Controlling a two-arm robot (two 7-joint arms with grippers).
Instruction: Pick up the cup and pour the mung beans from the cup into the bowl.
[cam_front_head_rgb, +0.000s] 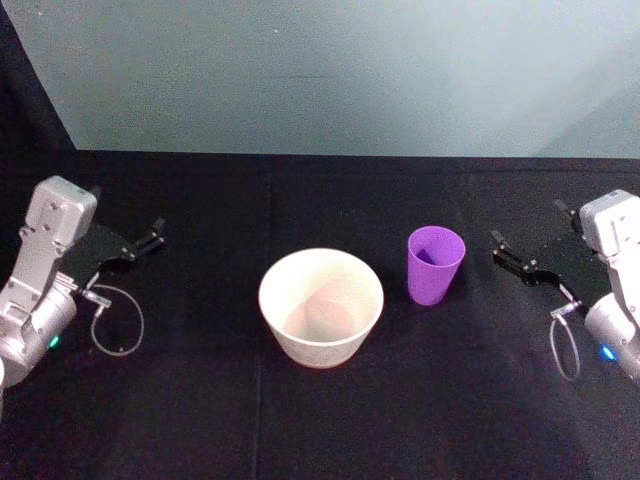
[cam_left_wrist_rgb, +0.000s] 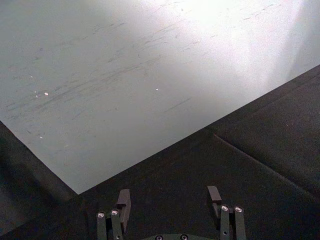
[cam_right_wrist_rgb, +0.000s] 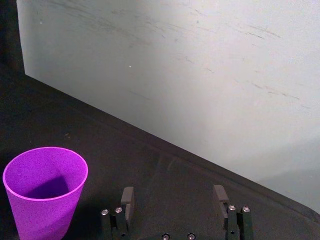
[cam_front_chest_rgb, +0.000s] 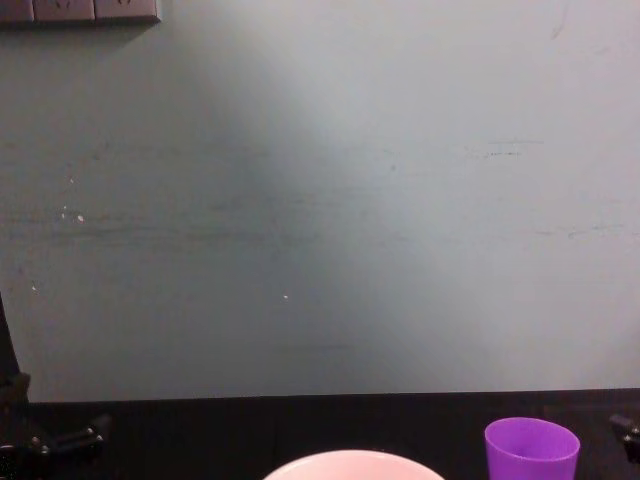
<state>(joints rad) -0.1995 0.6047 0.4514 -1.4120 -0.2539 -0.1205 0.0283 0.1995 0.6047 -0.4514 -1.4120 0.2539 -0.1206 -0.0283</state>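
A pale grey-green wall (cam_front_head_rgb: 330, 70), matt and faintly scuffed, rises behind the worktop (cam_front_head_rgb: 320, 430), which is draped in a black cloth with a soft, slightly creased surface. Near the middle of the cloth stands the wide round pinkish-white bowl (cam_front_head_rgb: 300, 345), smooth-walled with a thin even rim and a rosier tint on its floor. Just beside it on the robot's right, not touching, the small bright purple plastic cup (cam_front_head_rgb: 435, 265) stands upright, tapered toward its base, glossy and handleless, its rim a little higher than the bowl's. It sits between the bowl and the right claw (cam_right_wrist_rgb: 173, 191), whose two slim black fingers are spread wide with nothing between them. The cup stands off to one side of them, near but untouched. The left claw (cam_left_wrist_rgb: 169, 192) hovers over bare cloth well to the bowl's left, its fingers likewise spread apart. A thin wire loop (cam_front_head_rgb: 118, 322) hangs by the left wrist.
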